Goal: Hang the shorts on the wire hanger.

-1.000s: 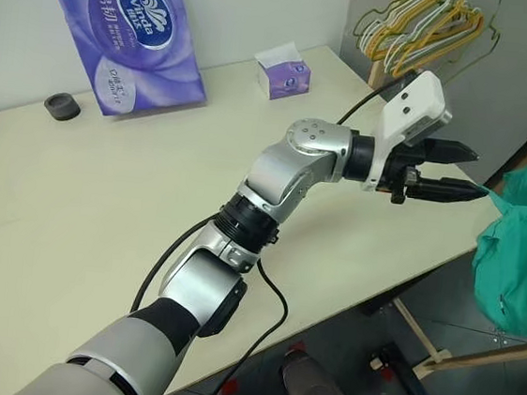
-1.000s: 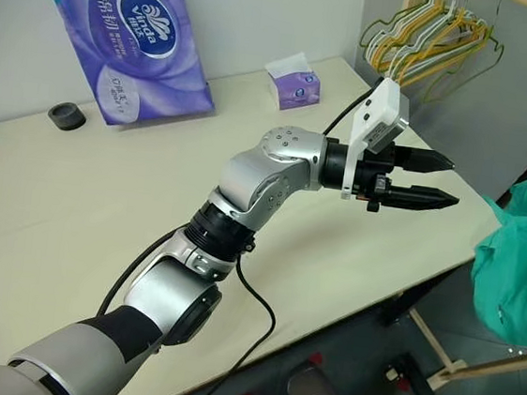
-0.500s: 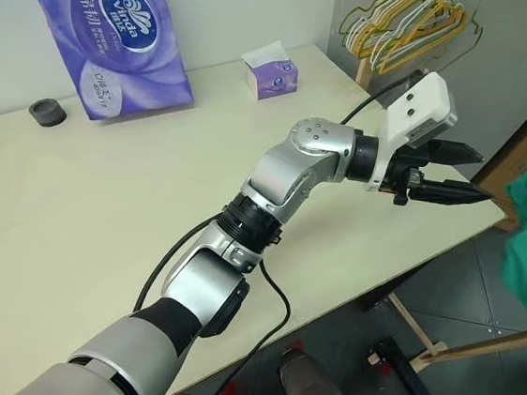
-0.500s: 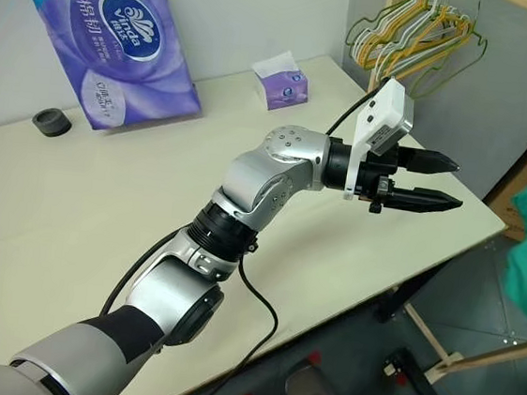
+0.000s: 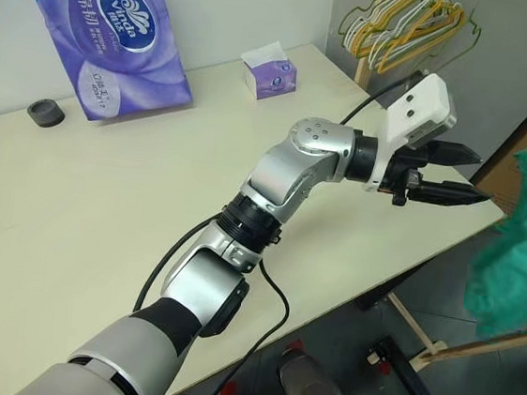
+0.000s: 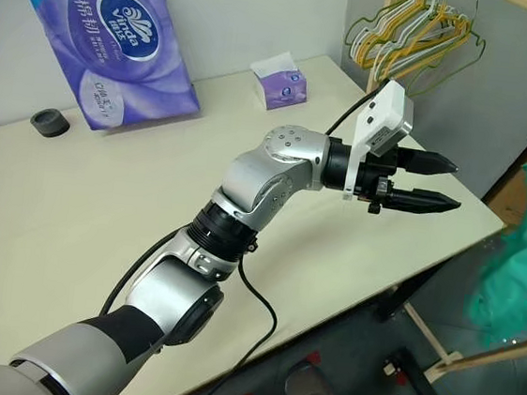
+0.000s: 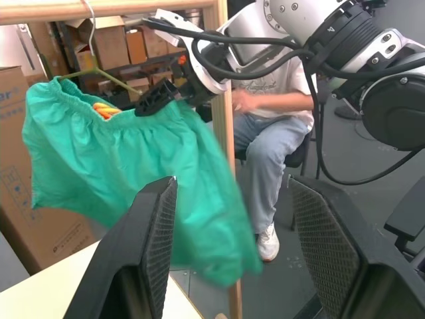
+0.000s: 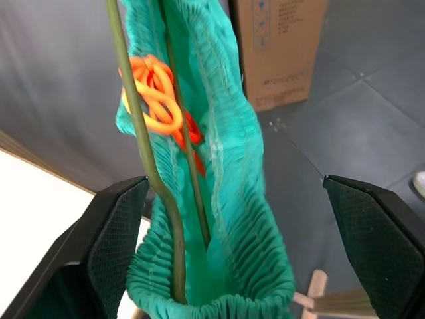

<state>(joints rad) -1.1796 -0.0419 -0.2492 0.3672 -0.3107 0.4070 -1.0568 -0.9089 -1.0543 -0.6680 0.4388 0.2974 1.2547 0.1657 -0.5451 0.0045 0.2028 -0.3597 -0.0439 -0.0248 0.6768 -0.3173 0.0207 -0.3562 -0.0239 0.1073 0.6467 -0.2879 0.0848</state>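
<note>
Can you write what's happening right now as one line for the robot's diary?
shorts: hanging on wire hanger from wooden rail | right gripper: open at waistband, holds nothing | left gripper: open, empty, over table

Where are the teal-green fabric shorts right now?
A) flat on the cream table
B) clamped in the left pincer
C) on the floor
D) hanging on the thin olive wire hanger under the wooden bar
D: the teal-green fabric shorts hang off the thin olive wire hanger, whose wire runs inside the gathered waistband, below the wooden bar.
</note>
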